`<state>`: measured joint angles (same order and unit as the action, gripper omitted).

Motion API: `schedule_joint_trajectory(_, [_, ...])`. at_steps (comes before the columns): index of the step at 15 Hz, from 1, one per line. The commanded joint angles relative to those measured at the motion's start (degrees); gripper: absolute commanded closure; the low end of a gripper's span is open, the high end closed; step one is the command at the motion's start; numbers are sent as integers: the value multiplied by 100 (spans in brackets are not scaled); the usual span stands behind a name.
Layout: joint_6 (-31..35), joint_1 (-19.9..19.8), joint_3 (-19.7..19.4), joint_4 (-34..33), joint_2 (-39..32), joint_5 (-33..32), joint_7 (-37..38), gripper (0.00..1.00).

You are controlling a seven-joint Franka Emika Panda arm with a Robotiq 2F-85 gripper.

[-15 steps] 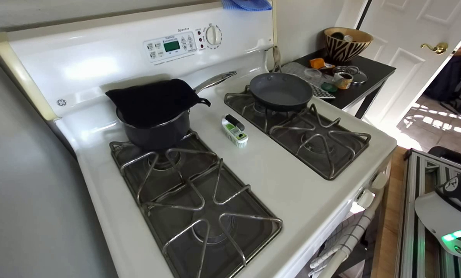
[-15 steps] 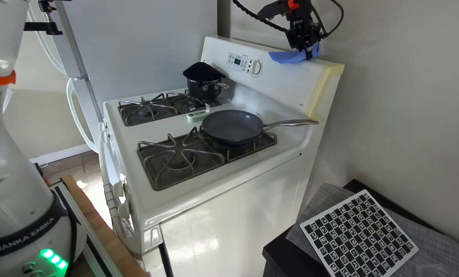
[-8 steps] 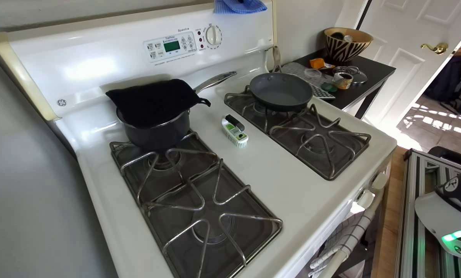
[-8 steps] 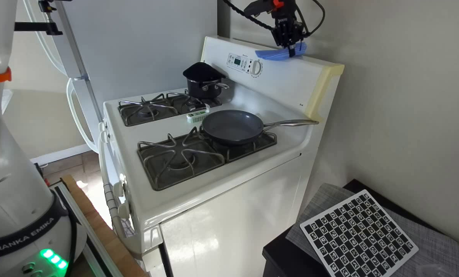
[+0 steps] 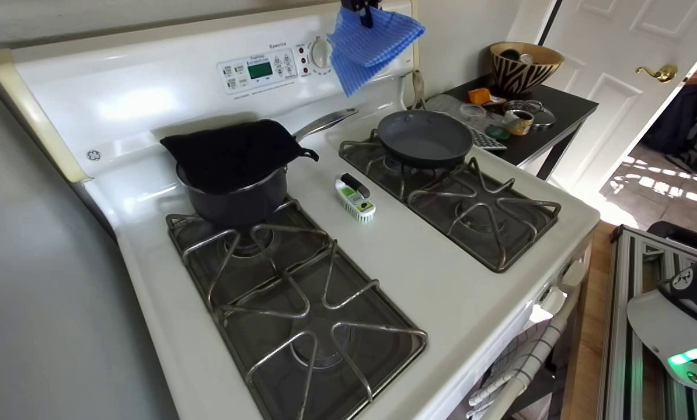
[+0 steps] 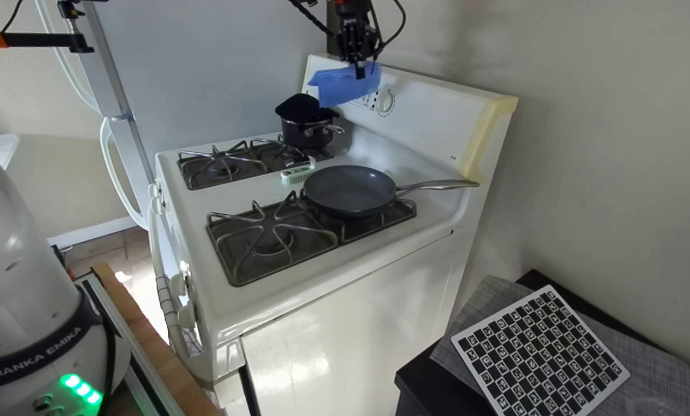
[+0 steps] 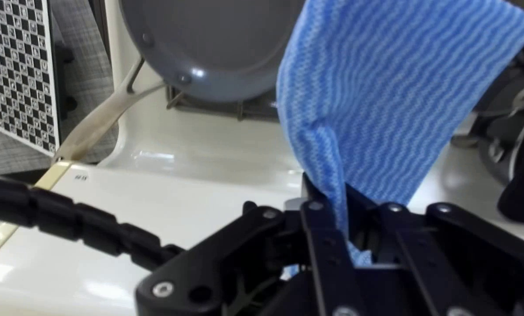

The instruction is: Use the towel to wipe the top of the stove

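Observation:
The towel (image 5: 375, 46), a light-blue rippled cloth, hangs bunched from my gripper (image 6: 359, 70) in front of the stove's back panel. In the wrist view, a fold of the towel (image 7: 398, 87) runs down between the fingers of my gripper (image 7: 330, 186), which is shut on it; a wide flap spreads out beyond the tips. Below lies the stove (image 5: 424, 286), white with black grates, seen in both exterior views. In an exterior view the towel (image 6: 342, 89) covers part of the display and knob area. Most of the arm above the gripper is out of frame.
A dark pot (image 5: 237, 198) with a black cloth over it stands on a rear burner. On the opposite rear burner sits a grey frying pan (image 6: 349, 190), handle toward the back. Between the grates lies a white-green brush (image 5: 354, 198). A checkered board (image 6: 541, 352) rests on the side table.
The towel has come off the top edge of the back panel with my gripper. It now hangs in front of the panel, shifted toward the pot's side in an exterior view.

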<state>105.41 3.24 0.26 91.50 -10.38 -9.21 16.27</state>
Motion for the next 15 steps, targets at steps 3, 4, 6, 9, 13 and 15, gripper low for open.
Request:
schedule_joint_trajectory(3, [-975, 230, 268, 1134, 693, 348, 500, 100])
schedule_joint_trajectory(4, [-1048, 251, 307, 1289, 729, 409, 578, 100])
schedule_joint_trajectory(6, [-1186, 281, 374, 1495, 737, 537, 699, 100])
schedule_joint_trajectory(9, [-1140, 288, 397, 1329, 559, 441, 621, 100])
schedule_joint_trajectory(13, [-1139, 293, 402, 1408, 567, 460, 628, 100])
schedule_joint_trajectory(15, [-1062, 421, 525, 1713, 642, 419, 631, 100])
